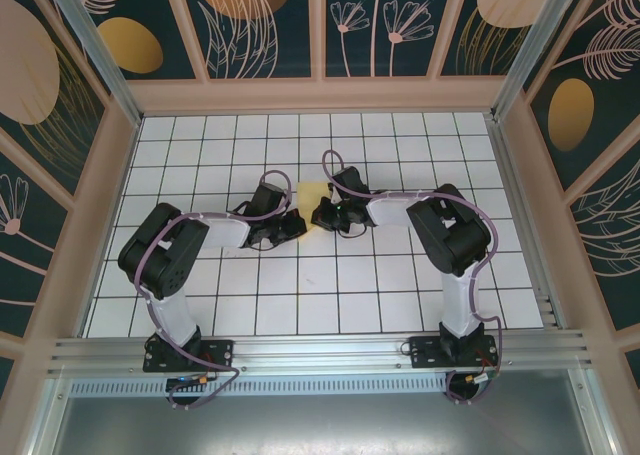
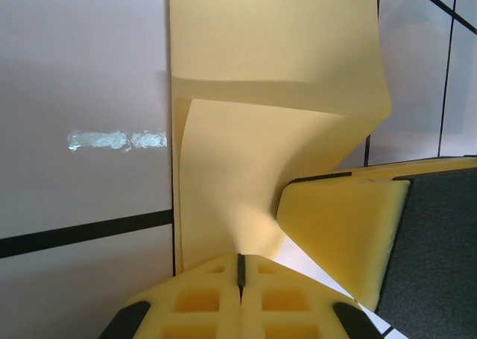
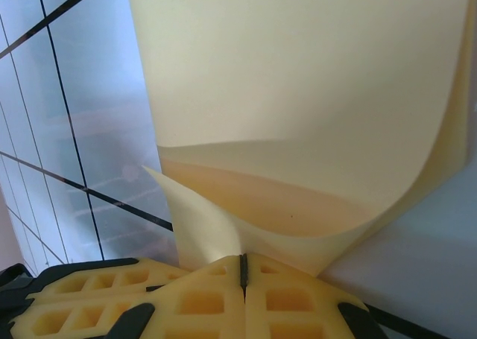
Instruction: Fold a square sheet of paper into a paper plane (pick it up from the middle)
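I'm holding the paper (image 1: 312, 194) at the middle of the table (image 1: 400, 305), left gripper (image 2: 240, 268) and right gripper (image 3: 242, 268) both clamped on its 6 o'clock edge. It's buckling between them; uneven pulling is risking a tear or skewed crease.

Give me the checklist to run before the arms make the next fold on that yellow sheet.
1. Left fingers pinching the square sheet of paper: ok, the pads meet with the paper running in between them.
2. Right fingers pinching the sheet: ok, closed on its lower edge.
3. Fold pressed into a crease: not ok, the paper bulges in a soft curve between the two grips.
4. Edges lined up on each other: cannot tell, the corners are hidden.
5. Gap between the two arms' fingers: small, they sit very close.
6. Sheet near the middle of the table: ok.
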Controlling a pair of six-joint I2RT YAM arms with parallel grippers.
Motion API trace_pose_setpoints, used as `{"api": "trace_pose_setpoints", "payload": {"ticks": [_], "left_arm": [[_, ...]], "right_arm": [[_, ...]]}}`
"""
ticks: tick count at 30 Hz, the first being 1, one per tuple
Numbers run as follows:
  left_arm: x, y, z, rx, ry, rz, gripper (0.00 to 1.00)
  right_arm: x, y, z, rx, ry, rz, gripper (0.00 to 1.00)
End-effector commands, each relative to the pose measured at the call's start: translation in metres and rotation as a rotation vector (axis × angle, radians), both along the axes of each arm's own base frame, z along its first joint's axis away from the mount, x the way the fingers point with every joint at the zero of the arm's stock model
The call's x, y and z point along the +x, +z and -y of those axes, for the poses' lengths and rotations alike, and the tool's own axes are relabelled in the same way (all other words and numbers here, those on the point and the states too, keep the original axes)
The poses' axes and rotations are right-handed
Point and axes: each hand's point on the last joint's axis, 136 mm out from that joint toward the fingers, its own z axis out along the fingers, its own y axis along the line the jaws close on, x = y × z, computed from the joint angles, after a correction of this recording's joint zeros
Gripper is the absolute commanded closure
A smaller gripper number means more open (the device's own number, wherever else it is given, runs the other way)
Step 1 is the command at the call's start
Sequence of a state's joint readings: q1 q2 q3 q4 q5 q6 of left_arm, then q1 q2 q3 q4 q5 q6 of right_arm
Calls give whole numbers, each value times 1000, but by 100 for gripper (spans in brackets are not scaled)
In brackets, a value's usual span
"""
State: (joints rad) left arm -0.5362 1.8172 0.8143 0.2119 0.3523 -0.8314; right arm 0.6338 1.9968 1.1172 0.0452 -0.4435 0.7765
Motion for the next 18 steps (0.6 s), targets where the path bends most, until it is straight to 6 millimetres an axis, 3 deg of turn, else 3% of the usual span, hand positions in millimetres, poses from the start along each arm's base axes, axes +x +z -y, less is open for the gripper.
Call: {"api": "trace_pose_setpoints", "payload": {"ticks": [1,8,16,18], "left_arm": [[-6,-26,-16,106,19,-46,96],[-16,-40,-27,162,17,-72,96],[-32,-56,-39,217,-1,-111,97],[-34,-57,-40,219,-3,-114,97]], "right_arm": [[4,9,-5,9,40,34,96],[11,-19,11,-57,23,-1,96],[28,-22,32,-97,1,14,96],[41,-23,47,-106,-34,13,96]]}}
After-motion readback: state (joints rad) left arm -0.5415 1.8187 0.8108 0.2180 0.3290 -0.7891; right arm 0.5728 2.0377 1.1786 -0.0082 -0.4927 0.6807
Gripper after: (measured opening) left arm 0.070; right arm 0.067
